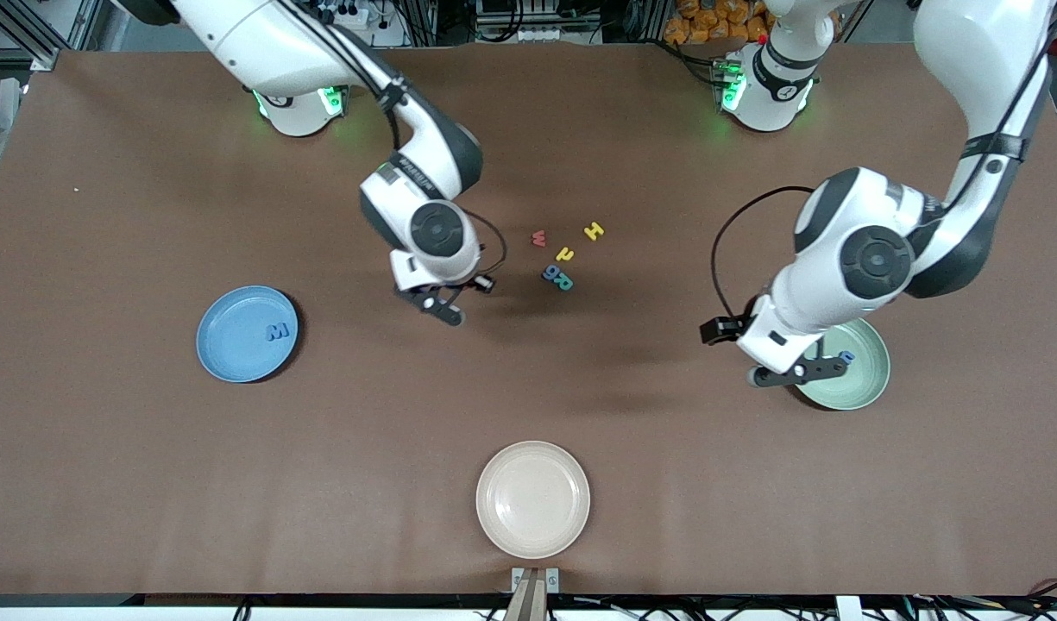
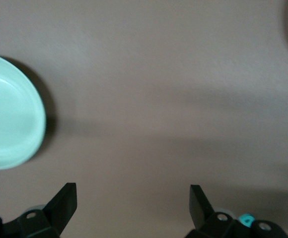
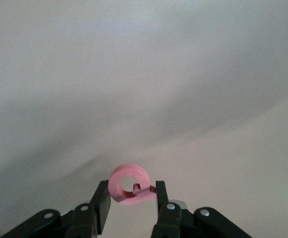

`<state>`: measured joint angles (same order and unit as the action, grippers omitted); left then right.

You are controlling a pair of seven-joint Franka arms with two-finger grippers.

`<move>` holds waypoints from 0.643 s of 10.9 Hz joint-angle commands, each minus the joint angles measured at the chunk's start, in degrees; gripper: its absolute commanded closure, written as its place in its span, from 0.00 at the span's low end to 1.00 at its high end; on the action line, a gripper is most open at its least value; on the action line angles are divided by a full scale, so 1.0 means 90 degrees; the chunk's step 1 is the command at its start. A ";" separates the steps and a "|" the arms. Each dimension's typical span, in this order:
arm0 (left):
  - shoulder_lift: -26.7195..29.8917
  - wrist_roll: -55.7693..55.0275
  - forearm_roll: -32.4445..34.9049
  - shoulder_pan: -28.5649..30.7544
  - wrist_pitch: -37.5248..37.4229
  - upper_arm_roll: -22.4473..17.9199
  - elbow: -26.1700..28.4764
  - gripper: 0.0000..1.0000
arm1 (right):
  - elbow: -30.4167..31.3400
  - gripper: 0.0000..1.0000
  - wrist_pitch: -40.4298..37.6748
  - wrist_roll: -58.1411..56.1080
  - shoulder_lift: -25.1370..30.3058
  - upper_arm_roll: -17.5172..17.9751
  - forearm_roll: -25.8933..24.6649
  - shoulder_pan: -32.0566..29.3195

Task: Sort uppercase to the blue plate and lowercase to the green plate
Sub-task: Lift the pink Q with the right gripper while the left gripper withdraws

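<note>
- My right gripper point(image 3: 130, 198) is up in the air over bare table, between the blue plate point(image 1: 247, 335) and the cluster of loose letters, and its fingers point(image 3: 101, 201) are clamped on the pink Q point(image 3: 129, 184) (a ring with a small tail, seen in the right wrist view).
- My left gripper point(image 2: 133, 204) hangs over the table just beside the green plate point(image 1: 865, 384), at the rim toward the right arm's end, with its jaws spread wide and nothing between them.
- The blue plate lies toward the right arm's end of the table with a blue M point(image 1: 277, 330) lying in it.
- The green plate lies toward the left arm's end and holds one small blue letter point(image 1: 847, 355), partly hidden by my left gripper.
- Loose on the table between the two arms: a red w point(image 1: 538, 238), a yellow H point(image 1: 594, 230), a small yellow letter point(image 1: 565, 254), and a small blue letter touching a teal R point(image 1: 564, 282).
- A cream plate point(image 1: 533, 499) sits nearest the front camera, well apart from the letters.
</note>
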<state>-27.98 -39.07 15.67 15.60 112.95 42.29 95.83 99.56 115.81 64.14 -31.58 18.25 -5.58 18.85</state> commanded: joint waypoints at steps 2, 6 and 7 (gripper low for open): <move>0.0004 -0.0570 0.0065 -0.0122 0.0144 -0.0012 0.0182 0.00 | 0.0052 0.91 -0.0473 -0.1683 0.0208 -0.0659 0.0151 -0.0122; 0.0354 -0.0649 0.0065 -0.0161 0.0350 0.0046 0.0641 0.00 | 0.0022 0.91 -0.0504 -0.3821 0.0247 -0.1821 0.0141 -0.0132; 0.0462 -0.0649 0.0065 -0.0132 0.0350 0.0172 0.0738 0.00 | 0.0022 0.90 -0.0494 -0.4300 0.0237 -0.2084 0.0141 -0.0132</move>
<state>-27.55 -43.03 15.69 14.24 115.23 42.77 99.57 99.53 112.16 31.46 -30.38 2.12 -5.24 17.58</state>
